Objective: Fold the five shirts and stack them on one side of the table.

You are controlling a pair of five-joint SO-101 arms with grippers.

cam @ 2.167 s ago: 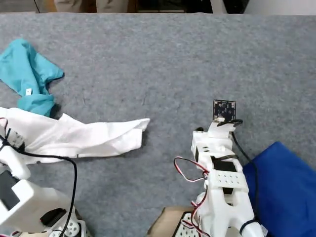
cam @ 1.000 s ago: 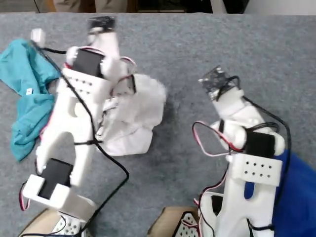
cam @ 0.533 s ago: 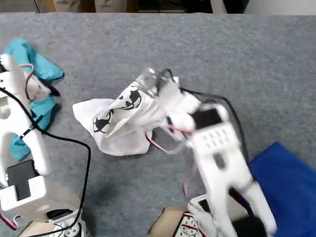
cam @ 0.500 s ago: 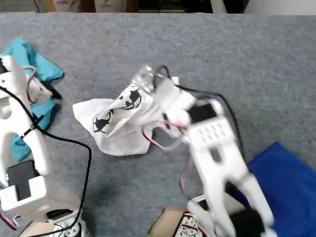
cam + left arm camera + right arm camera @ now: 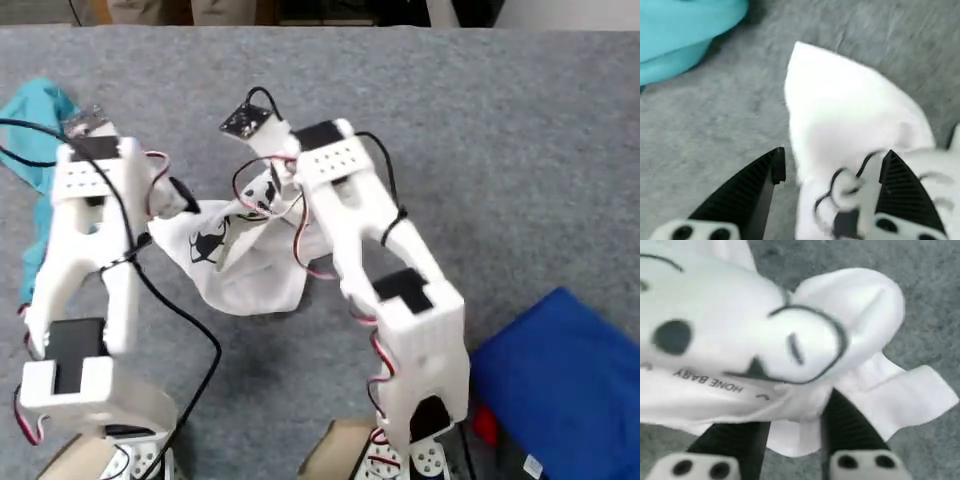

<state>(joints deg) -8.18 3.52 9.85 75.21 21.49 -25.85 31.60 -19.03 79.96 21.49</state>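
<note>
Movement on the white shirt [image 5: 245,275]: the left gripper [image 5: 832,165], over by the teal shirt [image 5: 35,110] half a second ago, is swinging in with fingers spread wide around the shirt's edge. The right gripper [image 5: 795,415] is partly open at bunched cloth. The shirt is lying crumpled left of centre, so folding looks like it's barely starting. The grey felt table [image 5: 480,130] is also carrying a blue shirt [image 5: 560,380] at the near right. The room behind is just showing as a dim strip.
</note>
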